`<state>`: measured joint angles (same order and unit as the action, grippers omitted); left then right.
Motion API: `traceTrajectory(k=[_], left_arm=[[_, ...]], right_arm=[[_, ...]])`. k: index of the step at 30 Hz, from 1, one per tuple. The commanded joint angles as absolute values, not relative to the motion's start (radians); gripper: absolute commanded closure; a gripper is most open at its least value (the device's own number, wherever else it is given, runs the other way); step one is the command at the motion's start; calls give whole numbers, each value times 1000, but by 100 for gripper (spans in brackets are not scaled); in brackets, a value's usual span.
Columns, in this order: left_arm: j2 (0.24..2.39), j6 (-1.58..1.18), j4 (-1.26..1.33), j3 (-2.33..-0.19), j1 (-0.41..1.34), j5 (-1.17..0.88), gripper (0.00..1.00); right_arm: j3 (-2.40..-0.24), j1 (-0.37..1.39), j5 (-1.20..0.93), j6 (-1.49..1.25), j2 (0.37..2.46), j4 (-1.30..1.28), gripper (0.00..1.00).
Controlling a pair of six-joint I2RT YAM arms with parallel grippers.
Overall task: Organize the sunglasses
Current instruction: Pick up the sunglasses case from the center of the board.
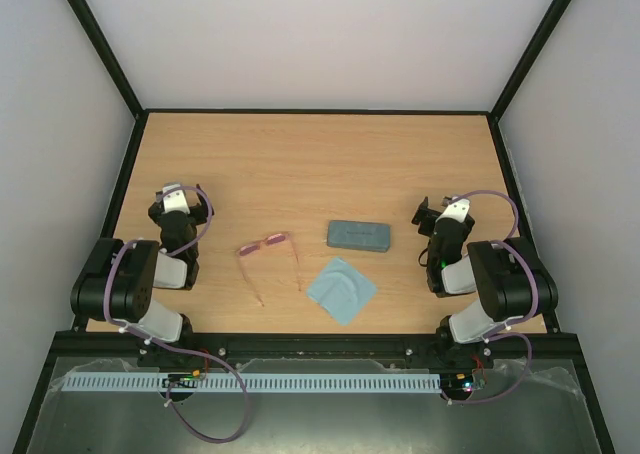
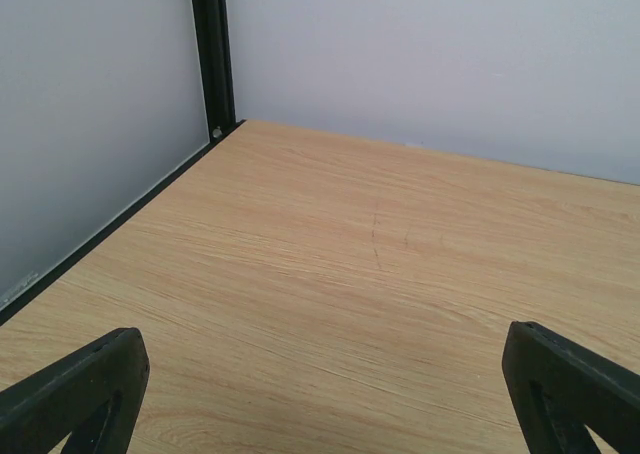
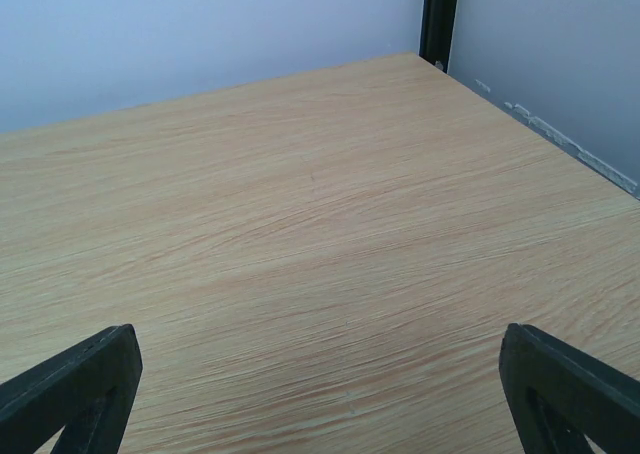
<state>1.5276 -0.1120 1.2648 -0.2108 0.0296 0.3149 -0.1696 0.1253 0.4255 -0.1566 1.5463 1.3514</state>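
While the case [image 1: 359, 235] lies closed, sunglasses [image 1: 268, 244] lie nearby.

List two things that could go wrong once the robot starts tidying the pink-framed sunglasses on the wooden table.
1. The thin, pink translucent sunglasses lie with both arms unfolded; a pinch on an arm or lens could bend the frame or let it slip.
2. The grey-blue rectangular case looks closed, with the light blue square cloth close by; neither wrist view shows them, so the open left gripper or right gripper could nudge them while reaching.
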Motion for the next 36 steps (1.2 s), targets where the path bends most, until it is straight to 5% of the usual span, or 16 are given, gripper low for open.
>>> traceTrajectory(k=[1, 19, 25, 32, 36], left_arm=[[1533, -111, 1302, -229, 34, 321, 0], [1457, -84, 1391, -162, 69, 380, 0], [1246, -141, 802, -419, 158, 475, 0], [1110, -477, 276, -730, 165, 168, 0], [1051, -532, 222, -767, 168, -86, 1]], right_arm=[[-183, 122, 433, -147, 1542, 1379, 1], [-112, 136, 441, -124, 1452, 1455, 1], [-372, 172, 470, -310, 1165, 694, 1], [-632, 155, 150, -571, 1121, 284, 1], [-761, 136, -43, -573, 1142, 161, 1]])
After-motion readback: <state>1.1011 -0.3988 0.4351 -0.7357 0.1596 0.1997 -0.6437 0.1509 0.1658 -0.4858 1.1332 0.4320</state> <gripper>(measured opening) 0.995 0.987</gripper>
